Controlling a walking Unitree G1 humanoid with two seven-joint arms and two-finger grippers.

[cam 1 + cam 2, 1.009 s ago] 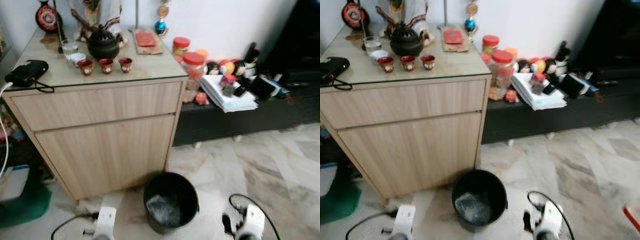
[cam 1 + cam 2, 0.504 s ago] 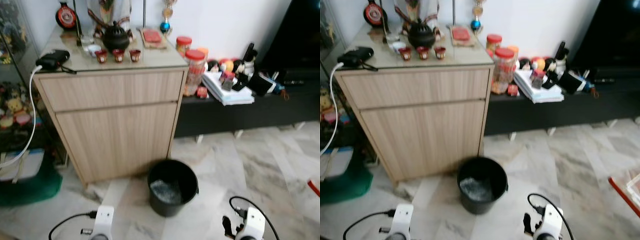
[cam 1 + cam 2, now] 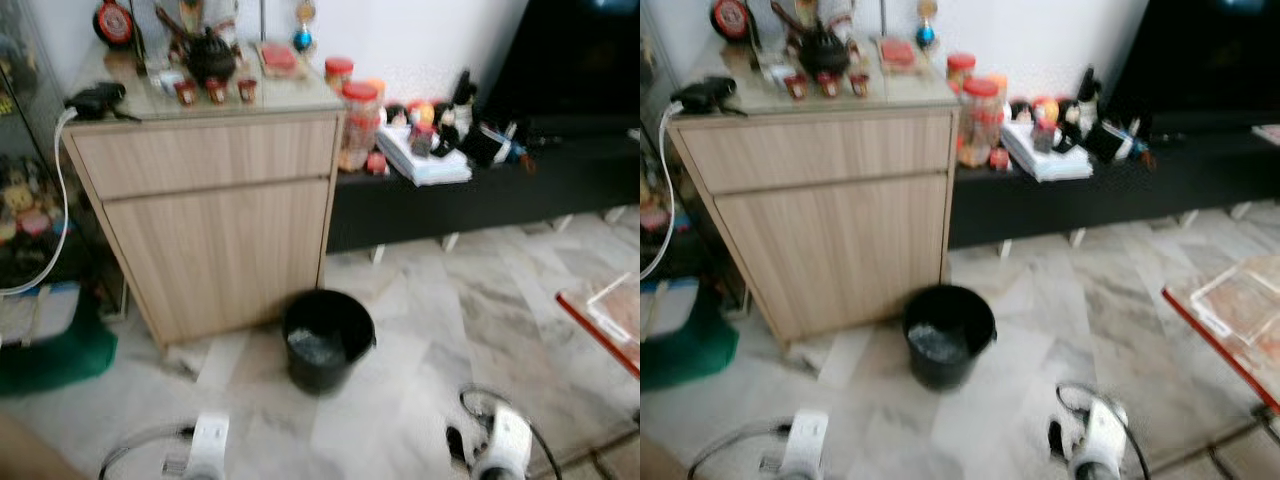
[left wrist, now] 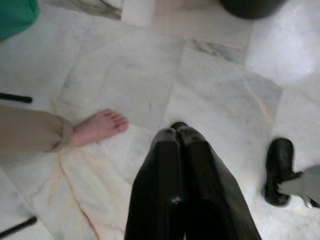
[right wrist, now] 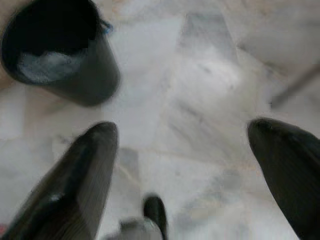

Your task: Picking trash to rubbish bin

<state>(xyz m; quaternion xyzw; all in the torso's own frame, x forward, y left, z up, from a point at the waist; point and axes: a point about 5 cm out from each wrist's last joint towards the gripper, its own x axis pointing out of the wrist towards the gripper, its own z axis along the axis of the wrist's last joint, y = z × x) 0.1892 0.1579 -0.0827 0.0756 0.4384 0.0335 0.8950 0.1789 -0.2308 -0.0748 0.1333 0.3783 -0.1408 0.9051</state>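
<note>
The rubbish bin [image 3: 325, 335] is a black bucket on the marble floor, standing against the front right corner of a wooden cabinet [image 3: 210, 220]. Crumpled pale stuff lies in the bottom of it. My two arms hang low, the left wrist [image 3: 205, 445] and the right wrist [image 3: 495, 450] at the near edge of the eye views. In the left wrist view, the left gripper [image 4: 177, 131] is shut with nothing in it, pointing at bare floor. The right gripper [image 5: 182, 135] is wide open and empty over the floor, with the bin [image 5: 55, 55] a short way beyond one finger.
A person's bare foot [image 4: 97, 127] and tan trouser leg are on the floor near my left gripper. A low black bench [image 3: 480, 200] with jars and papers runs right of the cabinet. A red-edged table [image 3: 610, 320] juts in at the right. A green thing [image 3: 50, 350] lies at the left.
The camera has drawn back and swung right: cabinet and bin look smaller and farther, and the red-edged table has come into view. Both arms still hang low.
</note>
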